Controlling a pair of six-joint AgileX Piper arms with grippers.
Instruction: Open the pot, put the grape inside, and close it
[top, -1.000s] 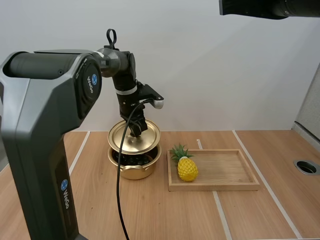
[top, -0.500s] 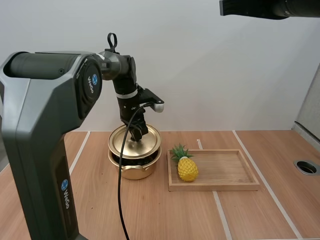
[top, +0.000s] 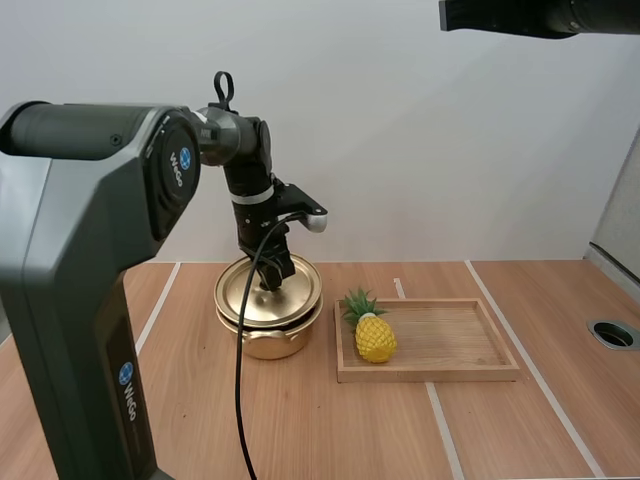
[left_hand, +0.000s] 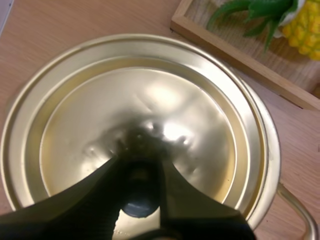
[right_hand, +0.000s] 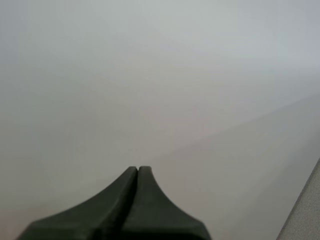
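1. Pot (top: 268, 335): stood on the table (top: 320, 420), just left of the wooden tray (top: 430, 374) and apart from it.
2. Lid (top: 268, 292): lay over the pot's mouth, flat or nearly so. Seemed a touch off-centre in the left wrist view, with a sliver of pot rim showing on the tray side.
3. Grapes: lay inside the pot, hidden now with the lid covering the whole mouth.
4. Left gripper (left_hand: 141, 167): clamped on the lid's dark knob (left_hand: 140, 206) directly over the pot, pinching it from both sides.
5. Right gripper (right_hand: 137, 172): clenched on nothing, fingers pressed together into one wedge.
6. Tray: carried a toy pineapple (top: 375, 338) at the end nearest the pot. Played no part in the task.
7. Progress, as a judgement:
   - Read most readily as the closing step, with the grapes already in.
   - Left to do: settle the lid squarely, loosen the grip on the knob and lift clear.
   - Not the very start, with the lid having been lowered onto the pot.
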